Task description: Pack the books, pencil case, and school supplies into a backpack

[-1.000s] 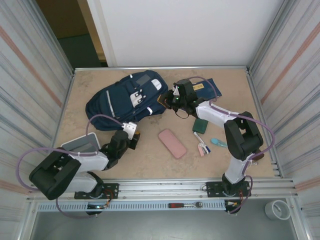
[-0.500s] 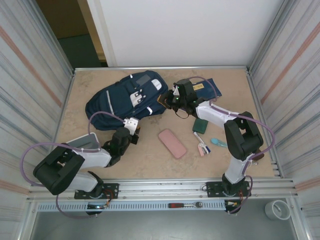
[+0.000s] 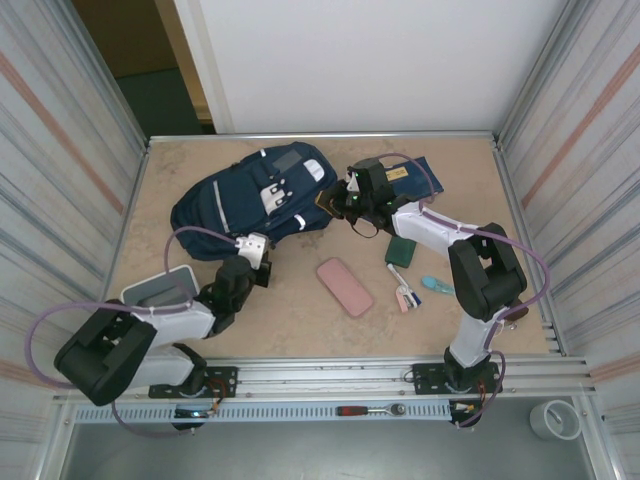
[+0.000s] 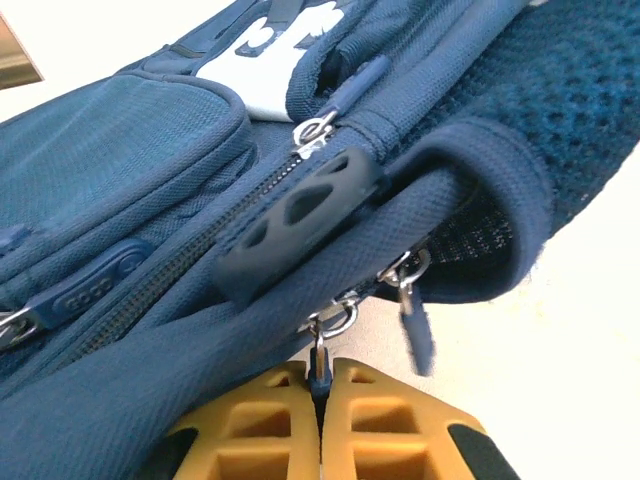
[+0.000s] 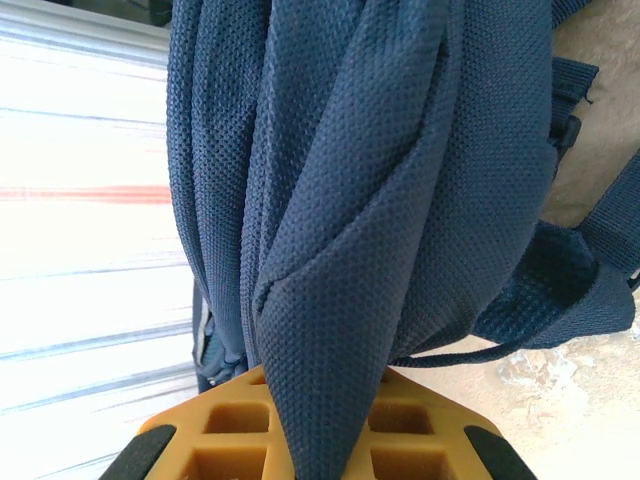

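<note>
Backpack (image 3: 250,200) lies at the back left of the table (image 3: 300,325). The left gripper (image 4: 322,405) has its fingers pressed together on a small zipper pull (image 4: 318,365) at the backpack's near edge. The right gripper (image 5: 318,400) pinches a fold of the backpack's blue cloth. A book (image 3: 412,172) lies behind the right arm. The pink pencil case (image 3: 344,287) and pens (image 3: 405,293) lie apart from the backpack.

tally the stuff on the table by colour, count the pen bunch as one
navy: 2, backpack, book (a second underneath can't be ruled out)
pink: 1, pencil case
green: 1, pouch
light blue: 1, small piece
white and pink: 1, pen bunch
grey: 1, tray
brown: 1, item at the right edge
total: 8
</note>
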